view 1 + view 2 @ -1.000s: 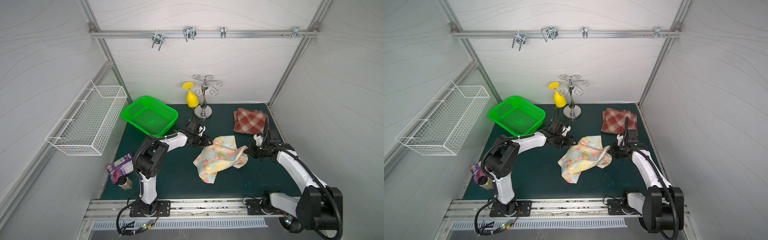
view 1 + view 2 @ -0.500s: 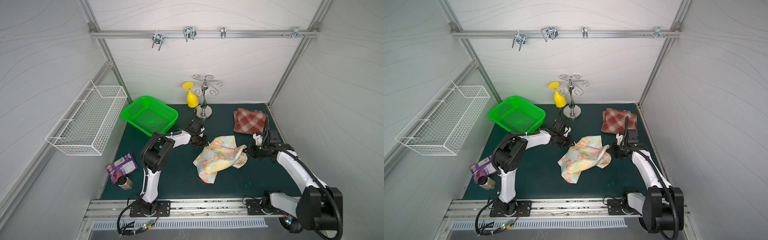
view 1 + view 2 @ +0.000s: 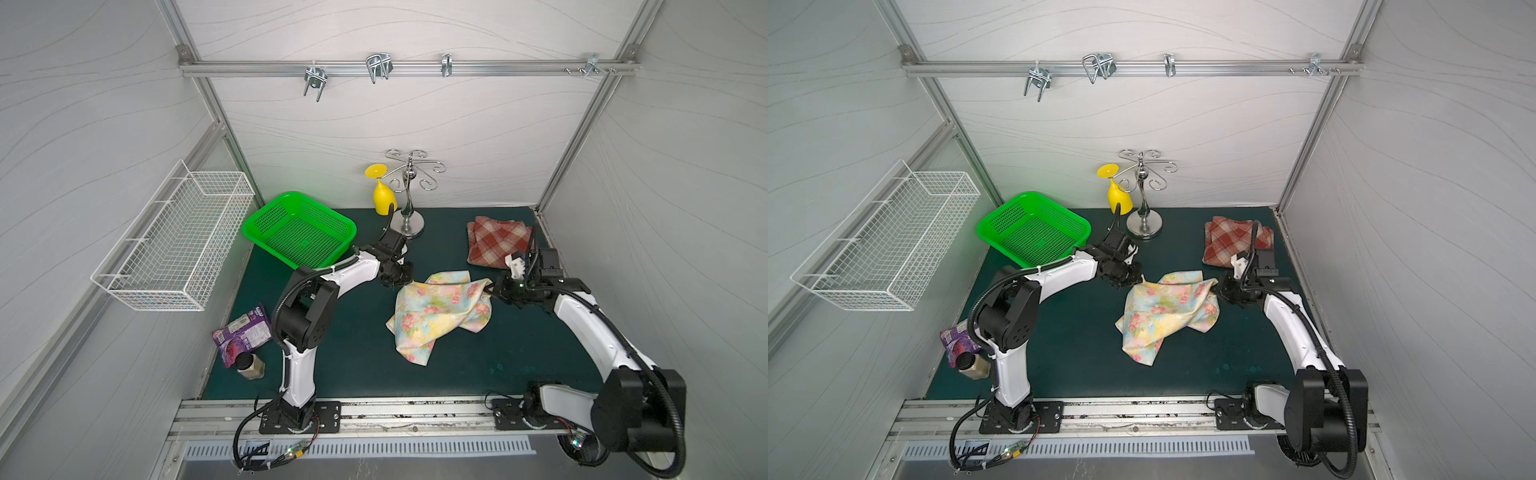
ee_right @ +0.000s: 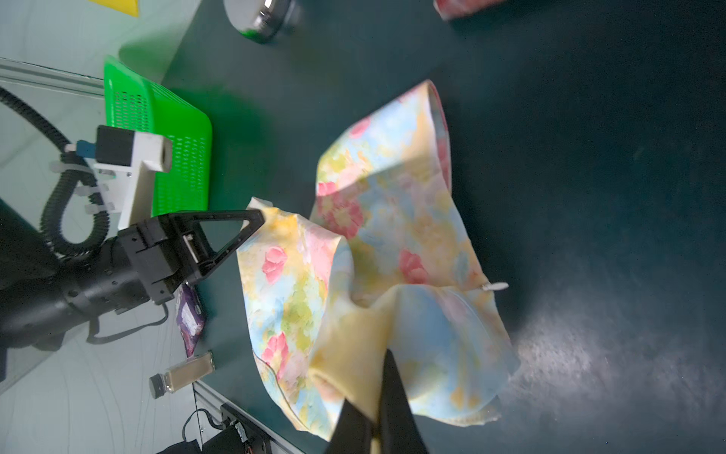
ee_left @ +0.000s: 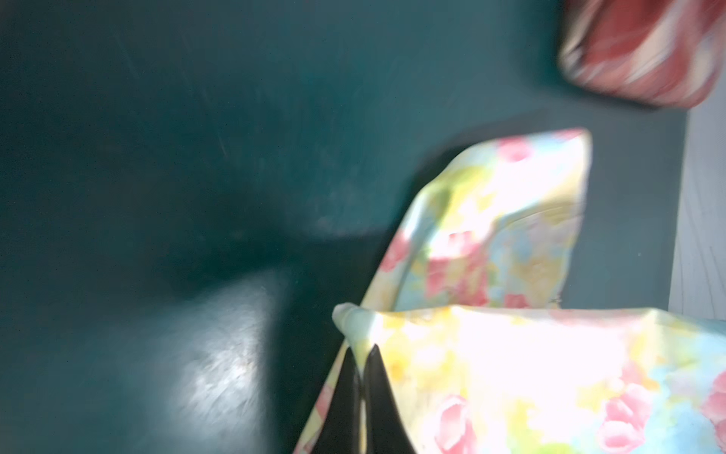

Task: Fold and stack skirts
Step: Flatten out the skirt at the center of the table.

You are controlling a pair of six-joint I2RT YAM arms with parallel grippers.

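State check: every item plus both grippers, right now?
floral skirt, crumpled, unfolded, held at two corners
plaid skirt, looks folded, lying free at the back
left gripper, jaws shut on floral skirt corner
right gripper, jaws shut on the opposite corner
green basket, empty
yellow glass, hanging upside down on rack

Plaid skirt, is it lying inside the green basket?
No, the plaid skirt lies on the mat, apart from the green basket.
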